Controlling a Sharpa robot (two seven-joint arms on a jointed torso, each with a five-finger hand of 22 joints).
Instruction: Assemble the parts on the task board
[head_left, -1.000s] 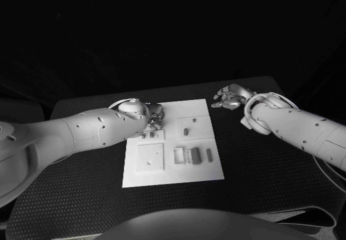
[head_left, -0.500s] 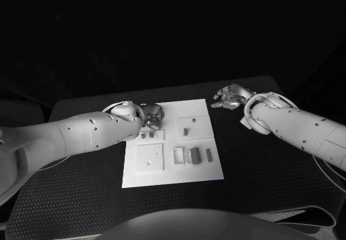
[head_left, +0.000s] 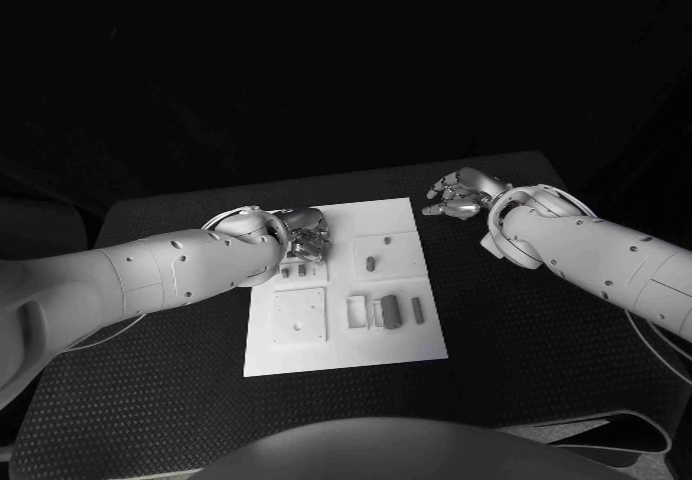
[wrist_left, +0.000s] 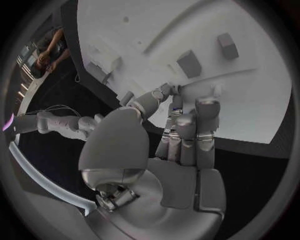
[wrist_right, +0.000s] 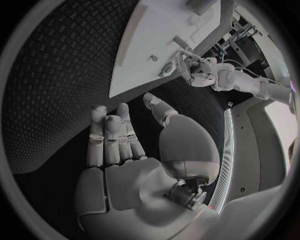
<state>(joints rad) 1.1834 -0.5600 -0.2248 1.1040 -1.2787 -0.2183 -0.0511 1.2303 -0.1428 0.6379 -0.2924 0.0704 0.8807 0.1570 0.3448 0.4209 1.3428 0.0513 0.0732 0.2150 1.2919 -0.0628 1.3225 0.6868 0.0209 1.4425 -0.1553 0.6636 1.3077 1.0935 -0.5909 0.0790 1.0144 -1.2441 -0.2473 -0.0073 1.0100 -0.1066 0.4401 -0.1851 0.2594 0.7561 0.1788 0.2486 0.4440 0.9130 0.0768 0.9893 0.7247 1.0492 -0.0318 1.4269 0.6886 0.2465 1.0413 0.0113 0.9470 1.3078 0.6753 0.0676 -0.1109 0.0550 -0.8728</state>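
The white board (head_left: 346, 330) lies in the middle of the black table (head_left: 577, 380). The left hand (head_left: 303, 236) is over the board's far left part, near its left edge. Its fingers (wrist_left: 187, 131) are curled in close together, with the tips down by the board. I cannot tell if they pinch a small part or just touch the board. Two little parts (head_left: 300, 269) lie on the board just beside that hand. The right hand (head_left: 459, 194) hangs over the table just past the board's far right corner. Its fingers (wrist_right: 111, 137) are a bit apart and loosely bent, and it holds nothing. On the board, toward the far right, there is a square plate with two dark pegs on it. Near the left edge, closer to the robot, there is another square plate (head_left: 300, 315) with small holes. In the middle, toward the near edge, a few long parts (head_left: 387, 309) lie side by side. They look loose, like they are waiting to be picked up. So I think the job has only just begun, or is not far along. I can't see any part that is clearly fitted in its place. Most of the work looks left to do: the loose parts must be lifted and set into the plates. The left hand seems to be busy with the little parts first.
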